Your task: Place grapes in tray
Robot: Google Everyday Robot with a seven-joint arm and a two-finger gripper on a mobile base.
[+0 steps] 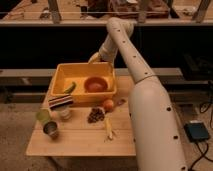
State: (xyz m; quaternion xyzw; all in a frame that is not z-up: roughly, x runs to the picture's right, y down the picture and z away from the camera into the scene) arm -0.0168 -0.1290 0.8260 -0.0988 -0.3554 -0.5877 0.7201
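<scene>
Camera view (the only one): the gripper (pixel 94 58) is hanging at the far rim of the tray (pixel 56 84), near its back right corner. It is on the end of the white arm (pixel 131 55), which is arching over from the base on the right. I can't tell how far open the gripper is standing, or whether it is holding anything (it is showing only as a small yellowish shape against the dark behind).

The grapes (pixel 96 115) are sitting on the wooden table (pixel 80 142), on the near side of the gripper and just outside the tray's front wall. They are not in the tray and are well apart from the gripper.

An orange fruit (pixel 108 105) is sitting just beside the grapes, a bit right of the gripper's line as I'm looking. A small brown piece (pixel 121 102) is lying further right. A yellowish banana-like piece (pixel 110 131) is lying nearer to me than the grapes.

Inside the tray, just in front of the gripper, a red-orange bowl (pixel 96 84) is sitting. A green piece (pixel 70 87) is leaning in the tray's front left corner.

Left of the gripper's line and outside the tray, a striped object (pixel 61 101) is resting on a pale cup (pixel 65 113). A green cup (pixel 43 116) and a metal cup (pixel 50 129) are standing beside it.
</scene>
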